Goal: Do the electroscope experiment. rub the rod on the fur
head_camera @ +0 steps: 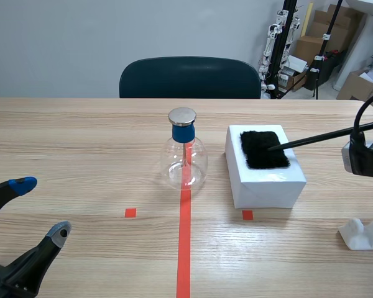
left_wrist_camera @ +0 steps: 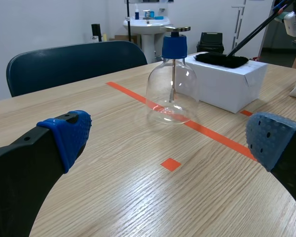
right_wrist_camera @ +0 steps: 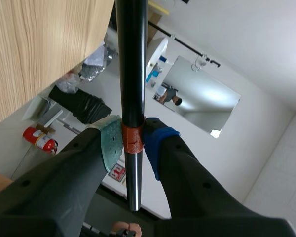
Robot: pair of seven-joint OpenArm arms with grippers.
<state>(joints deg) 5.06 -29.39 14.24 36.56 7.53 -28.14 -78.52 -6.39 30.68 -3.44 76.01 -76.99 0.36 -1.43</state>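
Observation:
A black rod (head_camera: 317,139) slants from the right down onto a black fur patch (head_camera: 265,149) lying on top of a white box (head_camera: 266,180); its tip touches the fur. My right gripper (right_wrist_camera: 133,138) is shut on the rod (right_wrist_camera: 131,74) at an orange band, its arm (head_camera: 363,155) at the table's right edge. The electroscope, a glass flask (head_camera: 184,162) with a blue neck and metal disc (head_camera: 182,116), stands left of the box. My left gripper (head_camera: 31,214) rests open near the front left corner, the flask (left_wrist_camera: 171,94) ahead of it.
A white plastic holder (head_camera: 363,234) lies at the front right. A dark chair (head_camera: 189,77) stands behind the table's far edge. Orange tape marks run down the middle of the table.

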